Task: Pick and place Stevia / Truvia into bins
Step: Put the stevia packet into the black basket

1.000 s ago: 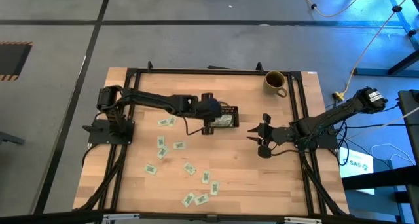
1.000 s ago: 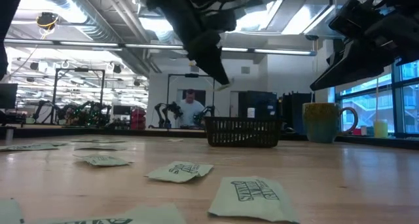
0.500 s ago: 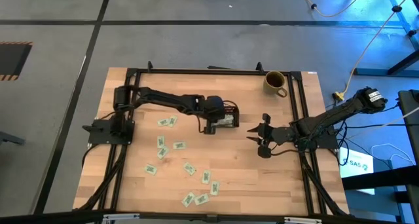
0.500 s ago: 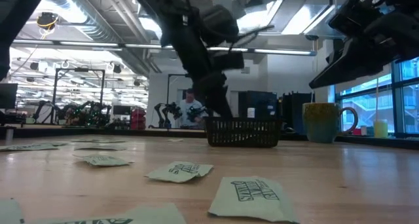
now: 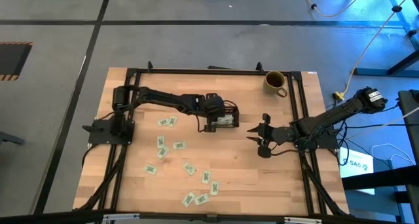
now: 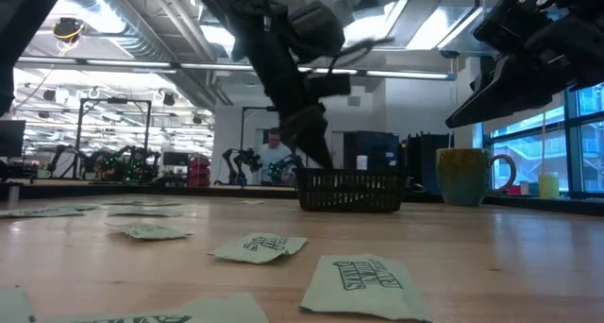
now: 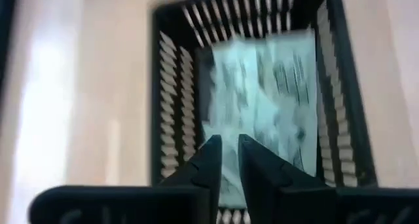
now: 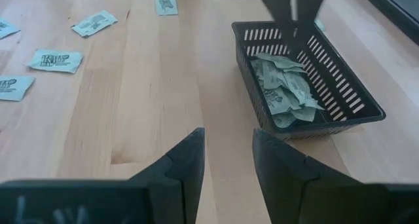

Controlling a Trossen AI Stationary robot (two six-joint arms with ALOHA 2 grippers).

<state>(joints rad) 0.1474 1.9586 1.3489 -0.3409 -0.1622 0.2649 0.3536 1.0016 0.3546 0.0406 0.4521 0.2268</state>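
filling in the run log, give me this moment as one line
left gripper: over black basket, fingers slightly apart, nothing held | right gripper: open, waiting right of basket | packets: pile in basket, loose packets on table

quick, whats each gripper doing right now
left gripper: over the black basket of packets, fingers slightly apart, nothing held
right gripper: open, empty, waiting beside the basket

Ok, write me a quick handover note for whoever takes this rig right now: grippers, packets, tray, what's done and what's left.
Left gripper is over the black tray, fingers slightly parted, nothing seen between them.
Right gripper waits open above the table, right of the tray, empty.
Done: a pile of packets lies in the tray.
Left: about a dozen loose packets on the wood, on the left arm's side.
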